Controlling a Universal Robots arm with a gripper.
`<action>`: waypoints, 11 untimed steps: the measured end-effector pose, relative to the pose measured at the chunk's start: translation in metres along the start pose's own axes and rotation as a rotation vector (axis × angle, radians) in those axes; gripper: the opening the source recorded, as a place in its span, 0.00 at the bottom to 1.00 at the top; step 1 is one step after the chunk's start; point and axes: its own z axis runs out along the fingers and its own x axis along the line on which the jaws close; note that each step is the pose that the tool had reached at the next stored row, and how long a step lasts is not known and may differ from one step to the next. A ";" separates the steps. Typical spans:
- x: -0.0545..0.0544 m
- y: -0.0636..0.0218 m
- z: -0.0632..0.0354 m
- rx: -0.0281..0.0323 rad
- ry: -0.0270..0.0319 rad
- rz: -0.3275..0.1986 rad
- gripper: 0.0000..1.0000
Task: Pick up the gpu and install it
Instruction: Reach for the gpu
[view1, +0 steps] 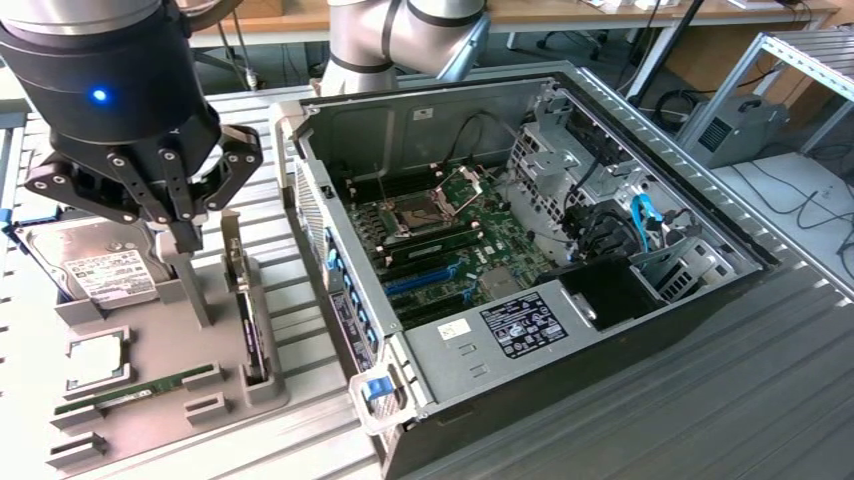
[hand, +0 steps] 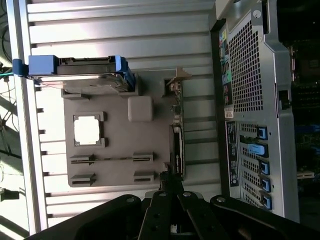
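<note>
The gpu (view1: 242, 300) stands on its edge in a slot along the grey holder tray (view1: 150, 335), on the side nearest the computer case. In the wrist view the gpu (hand: 176, 137) appears edge-on as a thin dark strip with its metal bracket at the far end. My gripper (view1: 182, 238) hangs above the tray, just to the exterior view's left of the card, with its fingers shut and nothing between them. Seen from the wrist, the gripper (hand: 166, 181) sits over the near end of the card.
The tray (hand: 115, 137) also holds a hard drive (view1: 102, 268), a processor chip (view1: 94, 362), a memory stick (view1: 138, 389) and a grey post (view1: 195, 292). The open computer case (view1: 607, 110) lies at the exterior view's right, with its motherboard (view1: 461, 245) and blue slots (view1: 420, 277) exposed.
</note>
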 end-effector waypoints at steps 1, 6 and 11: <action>0.000 -0.0008 0.0000 0.0000 0.0000 0.000 0.11; 0.001 -0.0032 0.0000 0.0000 -0.0001 0.000 0.11; 0.001 -0.0055 0.0000 0.0000 0.0000 0.000 0.11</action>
